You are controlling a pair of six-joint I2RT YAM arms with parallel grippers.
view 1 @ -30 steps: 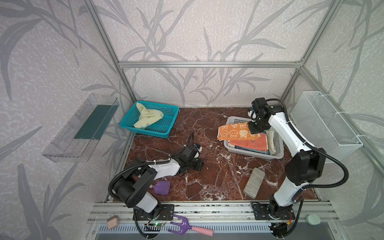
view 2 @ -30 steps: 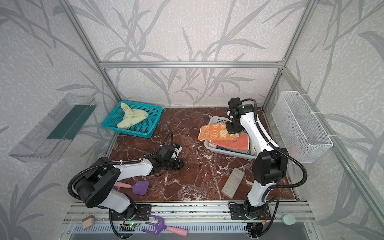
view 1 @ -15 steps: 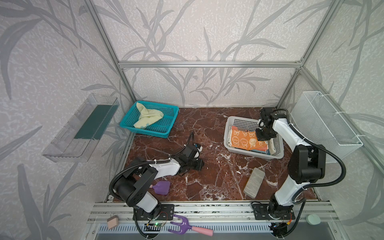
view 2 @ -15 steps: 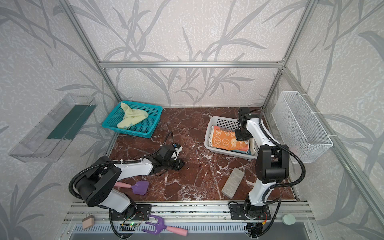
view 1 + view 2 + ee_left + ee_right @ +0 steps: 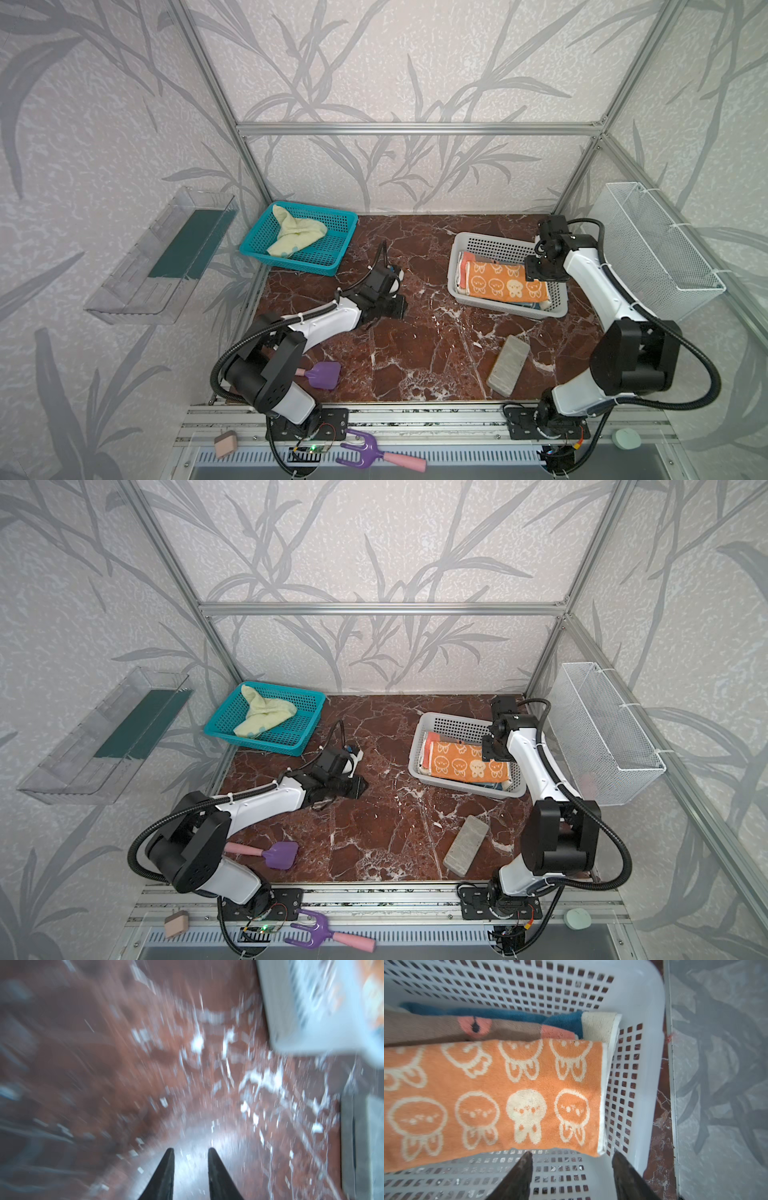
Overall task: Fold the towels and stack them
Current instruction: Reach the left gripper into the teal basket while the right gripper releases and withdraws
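Orange towel (image 5: 488,1095) now lies released in basket (image 5: 645,1001); wrist views alone show right fingers (image 5: 519,1176), left fingers (image 5: 164,1176) apart.

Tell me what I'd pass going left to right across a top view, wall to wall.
In order: clear wall shelf → teal basket → left gripper → white basket holding the orange towel → wire wall basket.
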